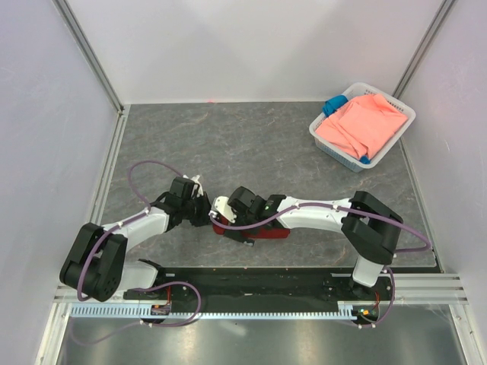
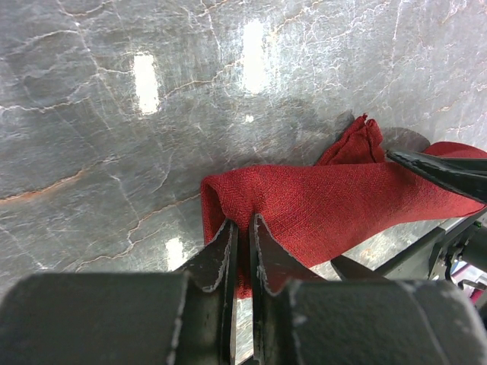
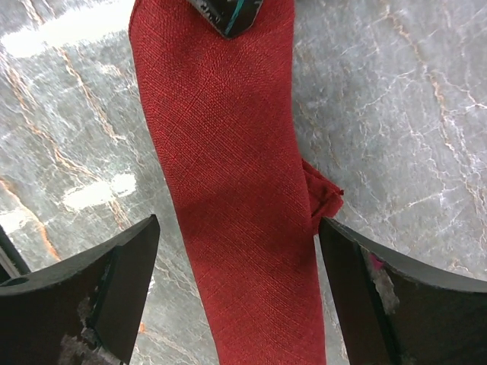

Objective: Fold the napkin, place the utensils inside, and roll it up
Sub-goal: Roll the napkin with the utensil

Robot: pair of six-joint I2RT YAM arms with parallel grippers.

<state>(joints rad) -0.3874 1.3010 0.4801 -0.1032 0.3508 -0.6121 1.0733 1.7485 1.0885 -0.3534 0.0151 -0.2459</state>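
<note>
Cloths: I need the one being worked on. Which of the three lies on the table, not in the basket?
The dark red napkin, a narrow strip on the table; the salmon-pink cloth and blue cloth sit in the white basket.

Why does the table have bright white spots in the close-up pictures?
Left wrist view: the polished table mirrors what are probably lamps overhead, seen as white patches. Right wrist view: the same glare lies left of the napkin, whose weave is sharp, with a darker shadow across its middle. Top external view: the table looks evenly lit, with no such spots.
</note>
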